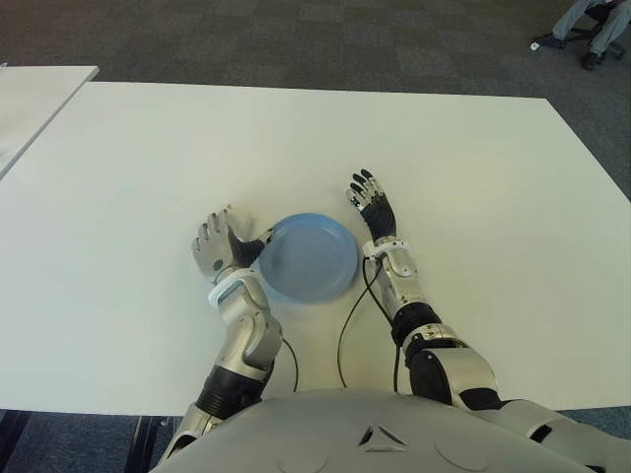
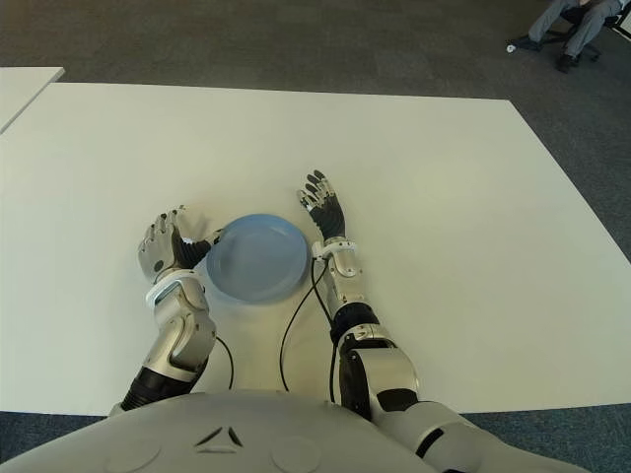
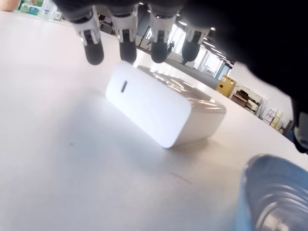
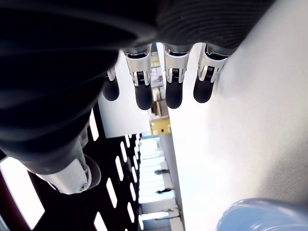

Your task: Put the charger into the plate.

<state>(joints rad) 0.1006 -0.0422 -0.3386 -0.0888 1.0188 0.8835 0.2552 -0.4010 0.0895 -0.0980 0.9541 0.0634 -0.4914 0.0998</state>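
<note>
A white block-shaped charger (image 3: pixel 159 113) lies on the white table (image 1: pixel 473 197), just under my left hand's fingertips (image 3: pixel 127 50), which hover spread above it without gripping. In the eye views my left hand (image 1: pixel 217 241) covers the charger, right beside the left rim of the empty blue plate (image 1: pixel 311 261). The plate's edge (image 3: pixel 274 192) also shows close to the charger in the left wrist view. My right hand (image 1: pixel 370 197) shows beyond the plate's right side with its fingers (image 4: pixel 144 91) straight and holding nothing.
Black cables (image 1: pixel 350 325) run from my arms over the table's near edge. A second white table (image 1: pixel 39 99) stands at the far left. A seated person's legs and an office chair (image 1: pixel 592 25) are on the carpet at the far right.
</note>
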